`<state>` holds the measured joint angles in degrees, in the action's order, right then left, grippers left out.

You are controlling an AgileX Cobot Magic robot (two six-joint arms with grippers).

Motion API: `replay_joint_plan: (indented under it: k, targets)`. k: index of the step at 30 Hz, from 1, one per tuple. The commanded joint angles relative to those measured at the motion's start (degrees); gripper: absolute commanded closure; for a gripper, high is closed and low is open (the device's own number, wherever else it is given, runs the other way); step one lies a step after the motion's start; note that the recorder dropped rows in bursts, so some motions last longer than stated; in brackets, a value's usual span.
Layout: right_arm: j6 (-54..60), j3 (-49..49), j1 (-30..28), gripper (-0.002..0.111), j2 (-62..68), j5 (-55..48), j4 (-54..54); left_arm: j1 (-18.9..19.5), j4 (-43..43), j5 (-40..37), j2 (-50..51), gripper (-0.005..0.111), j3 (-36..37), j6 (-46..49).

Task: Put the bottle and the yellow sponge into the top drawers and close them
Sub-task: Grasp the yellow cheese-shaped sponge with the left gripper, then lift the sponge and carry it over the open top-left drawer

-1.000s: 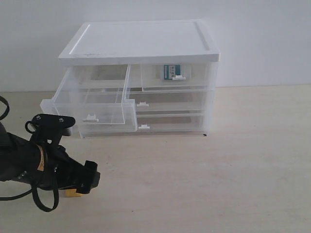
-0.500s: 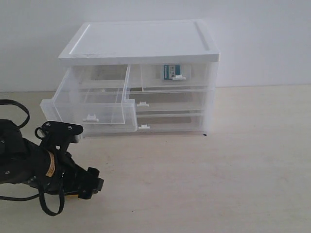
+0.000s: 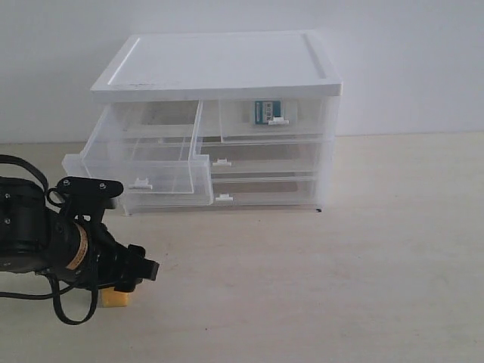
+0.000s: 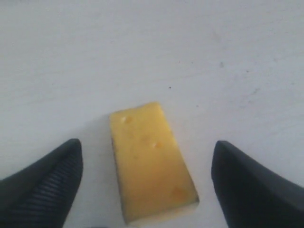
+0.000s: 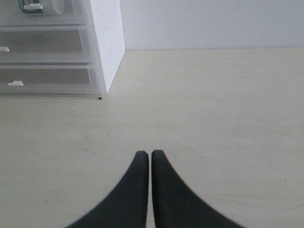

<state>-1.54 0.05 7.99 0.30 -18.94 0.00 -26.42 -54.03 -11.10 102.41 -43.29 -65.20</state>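
While the small yellow foam sponge (image 4: 152, 161) lies flat on the pale wooden table (image 3: 340, 265), the left gripper (image 4: 145, 145) hangs low over it with one black finger on each side. The fingers are apart. There is a bit of bare table between each finger and the sponge, so nothing is held yet.

The small white plastic bottle with the blue label (image 3: 265, 112) is already inside the clear top right drawer (image 3: 234, 122) of the white plastic cabinet (image 3: 219, 64), and that drawer looks pushed in. The clear top left drawer (image 3: 162, 170) is pulled out and looks to have nothing in it. The sponge sits on the table in front of that open drawer, a little way off from it.

The right gripper (image 5: 150, 159) is pressed tight together with nothing in it, over bare table well away from the cabinet.

So the step now looks like picking up the sponge. Next, the left fingers need to squeeze in on the two long sides of the sponge. Foam is soft, so a gentle squeeze should do. Then the arm needs to lift it over the front wall of the open drawer, drop it in, and push the drawer shut.
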Motion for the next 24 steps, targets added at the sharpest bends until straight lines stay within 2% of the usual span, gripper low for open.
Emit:
replay_joint_plan:
  k: [1, 2, 4, 6, 7, 14, 24]
  targets:
    - [0.28, -0.05, -0.06, 0.108, -0.3, 0.5, -0.41, 0.16, -0.62, 0.62, 0.31, 0.068, -0.3, -0.86]
    - [0.28, -0.05, -0.06, 0.108, -0.3, 0.5, -0.41, 0.16, -0.62, 0.77, 0.31, 0.077, -0.3, -0.86]
    - [0.28, -0.05, -0.06, 0.108, -0.3, 0.5, -0.41, 0.16, -0.62, 0.77, 0.31, 0.085, -0.3, -0.86]
    - [0.28, -0.05, -0.06, 0.108, -0.3, 0.5, -0.41, 0.16, -0.62, 0.77, 0.31, 0.1, 0.04, -0.86]
    - [0.28, -0.05, -0.06, 0.108, -0.3, 0.5, -0.41, 0.16, -0.66, 0.77, 0.31, 0.102, 0.29, -0.86]
    - [0.28, -0.05, -0.06, 0.108, -0.3, 0.5, -0.41, -0.05, -0.78, 0.37, -2.74, 0.103, 2.75, -0.38]
    - [0.28, -0.05, -0.06, 0.108, -0.3, 0.5, -0.41, -0.05, -0.78, 0.13, -16.34, 0.103, 11.51, 0.55]
